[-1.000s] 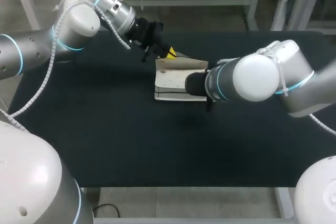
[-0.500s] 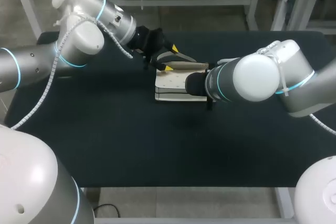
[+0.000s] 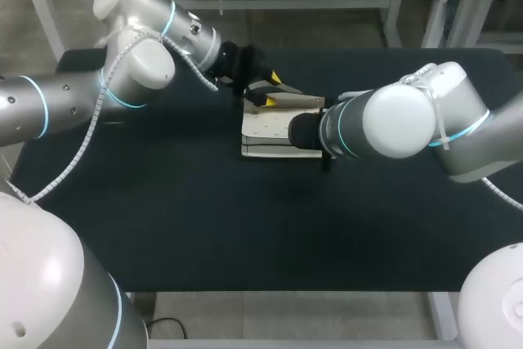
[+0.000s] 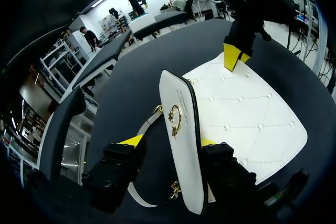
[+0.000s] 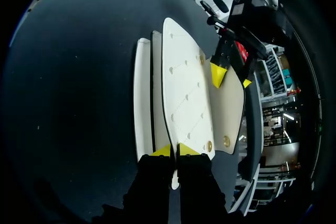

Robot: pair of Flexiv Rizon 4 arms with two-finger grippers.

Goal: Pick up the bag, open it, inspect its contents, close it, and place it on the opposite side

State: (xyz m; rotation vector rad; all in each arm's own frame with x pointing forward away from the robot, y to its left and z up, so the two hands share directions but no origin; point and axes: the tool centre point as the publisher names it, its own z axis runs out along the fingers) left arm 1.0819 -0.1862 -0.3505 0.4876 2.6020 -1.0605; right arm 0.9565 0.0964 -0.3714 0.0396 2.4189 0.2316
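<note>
The dark surface [image 3: 163, 218] carries a white quilted leather bag [image 3: 265, 128], lying flat. The left tool [image 4: 169, 141] stands open around the bag's raised flap [image 4: 178, 129]. The right tool [image 5: 174, 150] pinches the bag's opposite edge.

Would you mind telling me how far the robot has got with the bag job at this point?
Done: the right gripper is shut on one edge of the bag, which lies flat on the table, and its flap is lifted. In hand: the left gripper, open, straddles the raised flap. Left: opening fully, inspecting inside, closing, then moving the bag to the opposite side.
</note>
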